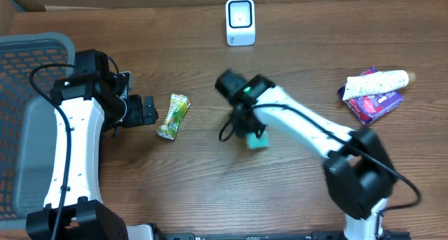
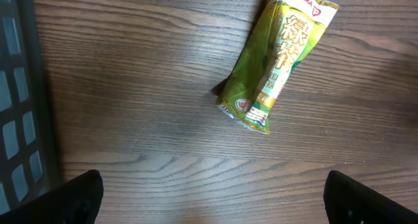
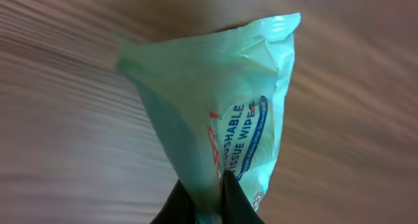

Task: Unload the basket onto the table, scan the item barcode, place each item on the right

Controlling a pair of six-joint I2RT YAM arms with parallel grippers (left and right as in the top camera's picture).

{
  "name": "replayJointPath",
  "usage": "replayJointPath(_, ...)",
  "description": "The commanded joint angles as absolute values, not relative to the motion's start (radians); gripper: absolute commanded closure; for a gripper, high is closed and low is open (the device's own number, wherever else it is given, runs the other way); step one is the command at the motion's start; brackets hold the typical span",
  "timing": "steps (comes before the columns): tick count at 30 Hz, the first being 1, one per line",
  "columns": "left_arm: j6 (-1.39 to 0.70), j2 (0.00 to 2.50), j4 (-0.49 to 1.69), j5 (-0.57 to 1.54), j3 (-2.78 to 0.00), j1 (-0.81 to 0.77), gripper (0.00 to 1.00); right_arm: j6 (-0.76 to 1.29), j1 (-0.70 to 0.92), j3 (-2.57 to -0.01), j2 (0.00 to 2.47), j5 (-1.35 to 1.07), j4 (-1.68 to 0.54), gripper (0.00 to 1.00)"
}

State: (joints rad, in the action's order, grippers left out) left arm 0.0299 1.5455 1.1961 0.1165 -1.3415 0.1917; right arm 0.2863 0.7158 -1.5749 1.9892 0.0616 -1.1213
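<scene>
I see R gripper [image 3: 208, 199] clamped on wipes pack [image 3: 225, 100]; L gripper [image 2: 219, 199] spread wide nr green tea pouch [image 2: 277, 61].

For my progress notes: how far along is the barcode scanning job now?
Done: right gripper is shut on the wipes pack. In hand: the pack is held mid-table, well apart from the scanner. Remaining: presenting its barcode to the scanner; the green tea pouch lies untouched by the open left gripper.

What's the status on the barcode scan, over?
Right gripper shut on wipes pack, mid-table. Left gripper open, empty, beside tea pouch. Scanner at far edge, nothing between it and the pack.
</scene>
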Motion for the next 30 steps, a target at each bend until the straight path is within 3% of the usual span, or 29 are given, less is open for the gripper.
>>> replayJointPath(1, 0.046, 1.551, 1.196, 0.123, -1.348, 0.196, 0.0, 0.199, 0.619, -1.609, 1.9, -0.449, -1.029, 0.96)
replayJointPath(5, 0.046, 1.551, 1.196, 0.123, -1.348, 0.196, 0.0, 0.147, 0.511, -1.57, 1.929, -0.814, -0.918, 0.96)
replayJointPath(9, 0.046, 1.551, 1.196, 0.123, -1.348, 0.196, 0.01, 0.147, 0.447, -1.541, 1.968, -0.891, -0.902, 0.96)
replayJointPath(22, 0.046, 1.551, 1.196, 0.123, -1.348, 0.196, 0.0, 0.186, 0.418, -1.478, 2.099, -0.85, -0.864, 0.96)
replayJointPath(30, 0.046, 1.551, 1.196, 0.123, -1.348, 0.196, 0.0, 0.244, 0.397, -1.478, 2.099, -0.548, -0.923, 0.87)
